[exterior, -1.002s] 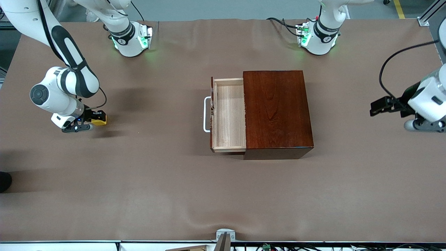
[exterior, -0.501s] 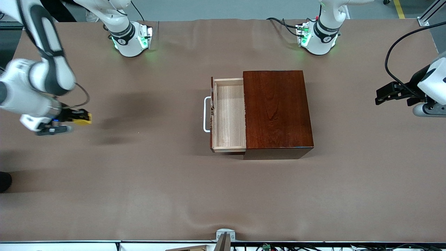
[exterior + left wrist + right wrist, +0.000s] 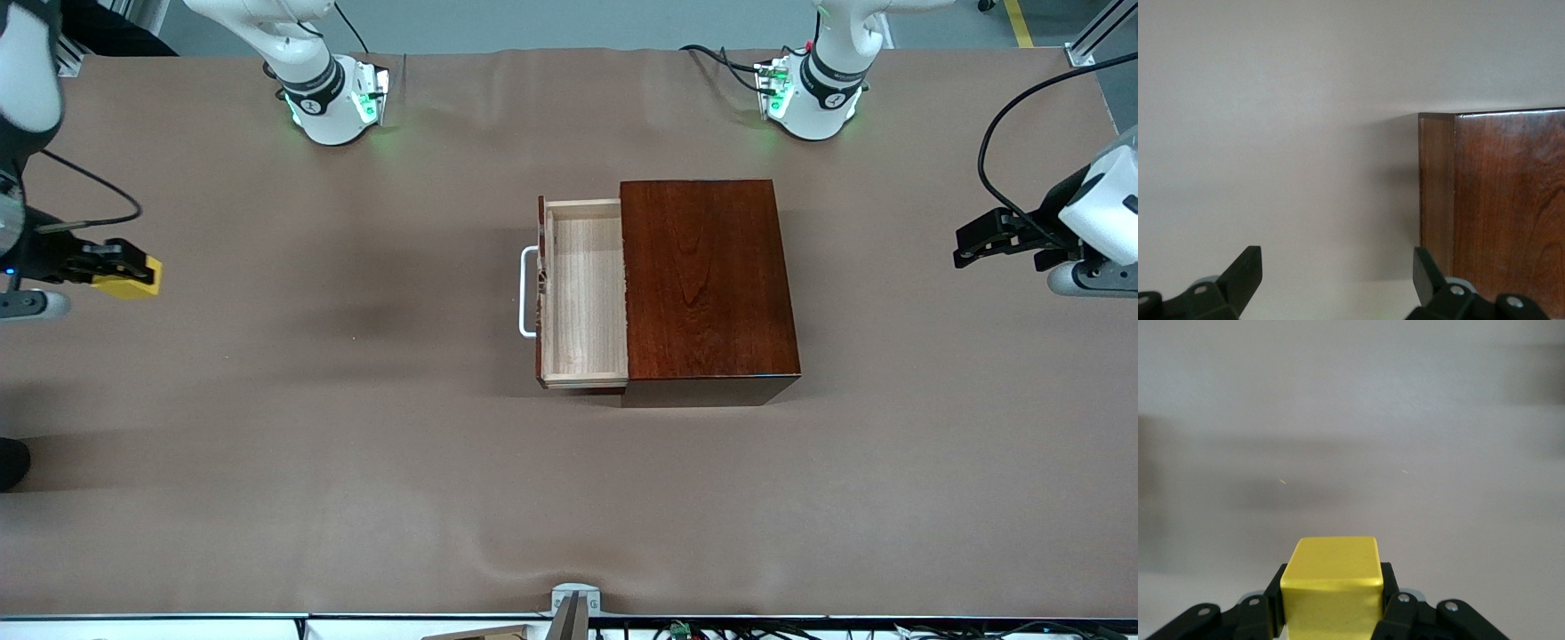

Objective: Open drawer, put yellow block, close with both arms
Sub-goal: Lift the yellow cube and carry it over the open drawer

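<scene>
The dark mahogany box [image 3: 707, 280] stands mid-table with its drawer [image 3: 582, 293] pulled out toward the right arm's end; the pale-wood tray is empty and the white handle [image 3: 526, 292] shows. My right gripper [image 3: 124, 271] is shut on the yellow block [image 3: 132, 277], held up over the table at the right arm's end; the block fills the space between the jaws in the right wrist view [image 3: 1331, 583]. My left gripper [image 3: 978, 240] is open and empty, up over the left arm's end; its wrist view shows the box's corner [image 3: 1491, 193].
Brown cloth [image 3: 356, 444] covers the table. The two arm bases [image 3: 333, 98] [image 3: 813, 98] glow green at the back edge. A small metal bracket [image 3: 573, 600] sits at the table's front edge.
My right gripper has lifted the yellow block and carried it away from the drawer toward the table's end. My left gripper has drawn back slightly and risen.
</scene>
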